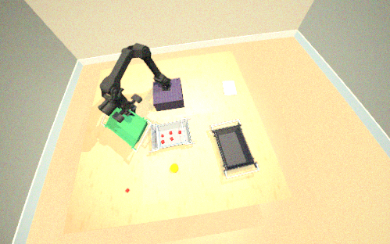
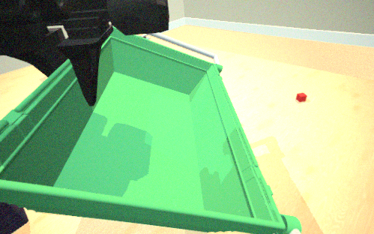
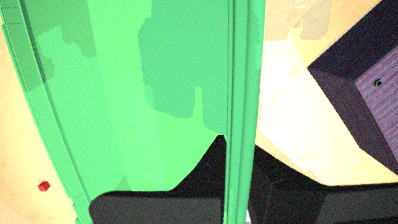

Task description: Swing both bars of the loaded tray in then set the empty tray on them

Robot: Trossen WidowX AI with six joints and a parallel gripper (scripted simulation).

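Observation:
The green empty tray hangs above the table, open side up, just left of the loaded tray in the top view and turned askew to it. Its wire bars stand out beyond its ends. My gripper is shut on one long side wall of the green tray, one finger inside and one outside. The pale grey loaded tray stands on the table with several red blocks inside. Its bars seem to lie over its top near the ends; they are small there.
A purple block stands behind the loaded tray. A black tray with its bars out stands to the right. A yellow disc and a loose red block lie in front. A white square lies at the back right.

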